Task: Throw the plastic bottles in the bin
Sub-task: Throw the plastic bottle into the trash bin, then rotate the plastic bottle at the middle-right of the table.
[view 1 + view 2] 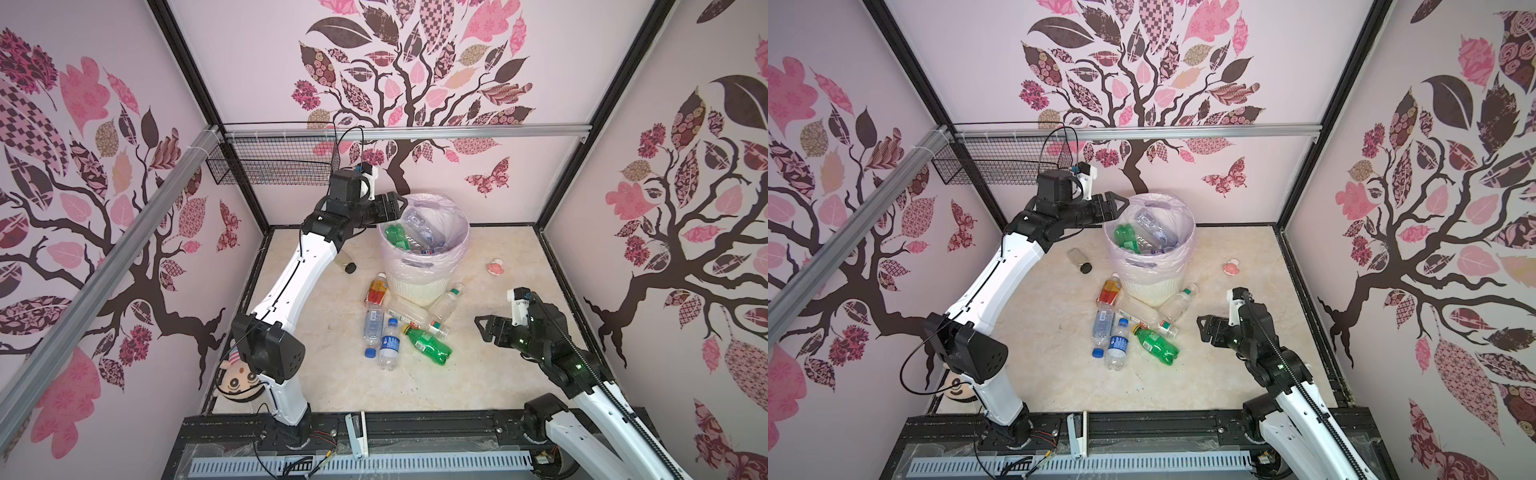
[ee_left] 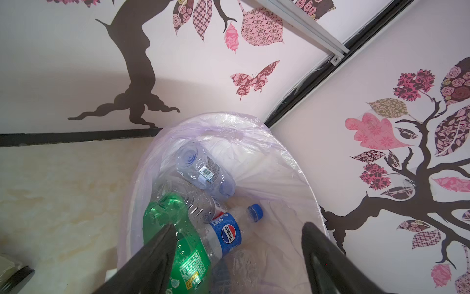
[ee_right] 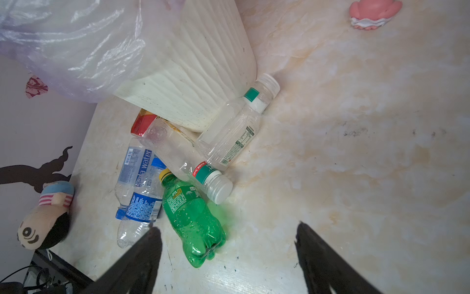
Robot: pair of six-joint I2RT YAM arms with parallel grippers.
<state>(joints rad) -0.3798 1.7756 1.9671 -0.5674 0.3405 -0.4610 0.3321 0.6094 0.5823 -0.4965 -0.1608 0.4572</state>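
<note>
Plastic bottles (image 1: 428, 345): six lie clustered on the bench (image 1: 478, 374) at the foot of the bin (image 1: 419, 286); several more lie inside it.
Left pincer (image 1: 402, 210): spread, empty, over the bin's rim.
Right pincer (image 1: 481, 329): spread, empty, near the cluster.

Ribbed matt plastic bin (image 1: 419, 291), smooth marbled tabletop (image 1: 478, 374)

loose bottles (image 1: 428, 345), frame centre: 6 | binned bottles (image 2: 203, 170): 5 seen | bin (image 1: 419, 291): 1 | jar (image 1: 1079, 259): 1 | pink toy (image 1: 495, 266): 1 | plush (image 3: 43, 219): 1 | basket (image 1: 270, 166): 1
</note>
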